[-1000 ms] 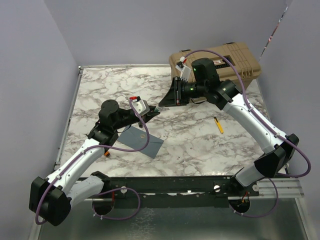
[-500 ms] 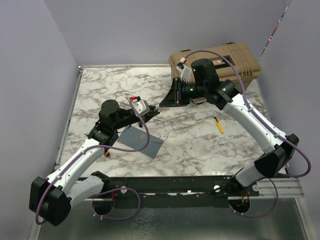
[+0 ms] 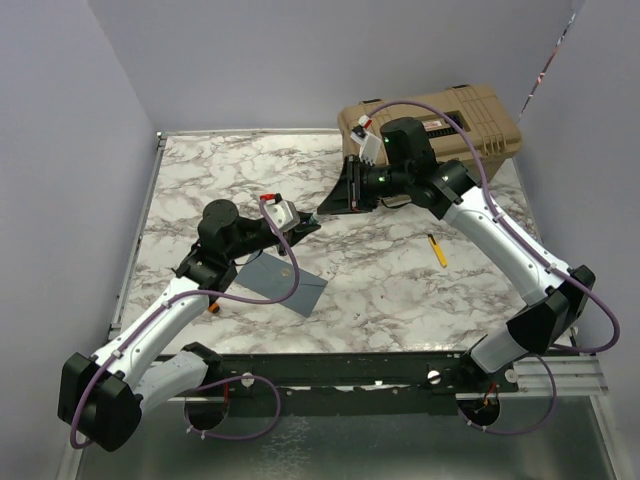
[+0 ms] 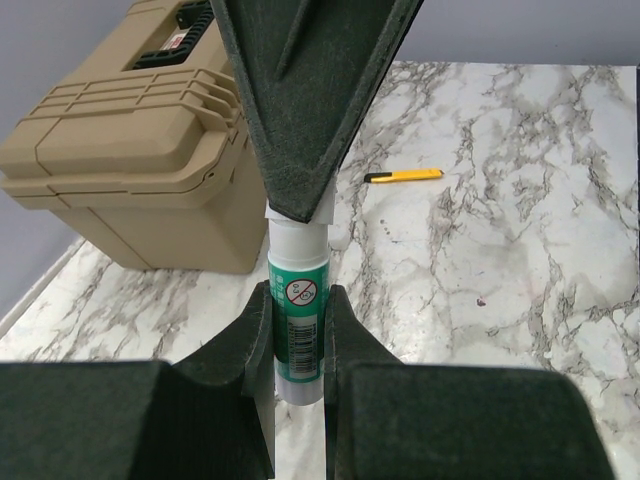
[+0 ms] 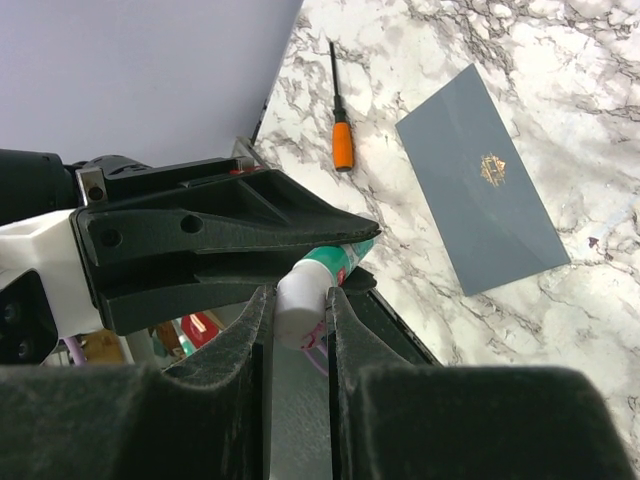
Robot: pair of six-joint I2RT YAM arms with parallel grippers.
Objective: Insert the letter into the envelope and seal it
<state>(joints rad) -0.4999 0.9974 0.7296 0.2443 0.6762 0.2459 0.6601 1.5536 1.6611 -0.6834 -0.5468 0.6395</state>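
The slate blue-grey envelope (image 3: 283, 281) lies flat and closed on the marble table, also in the right wrist view (image 5: 480, 180) with a small gold mark at its centre. The letter is out of view. My left gripper (image 3: 310, 219) (image 4: 298, 300) is shut on the green body of a glue stick (image 4: 298, 325) held above the table beyond the envelope. My right gripper (image 3: 324, 209) (image 5: 300, 300) is shut on the stick's white cap end (image 5: 305, 295). The two grippers meet tip to tip on the stick.
A tan hard case (image 3: 440, 125) (image 4: 130, 170) stands at the back right. A yellow utility knife (image 3: 437, 250) (image 4: 403, 176) lies right of centre. An orange-handled screwdriver (image 5: 342, 140) lies by the table's left front, near the left arm. Grey walls enclose the table.
The right gripper has shifted very slightly at the glue stick. The left arm and the envelope have not moved.
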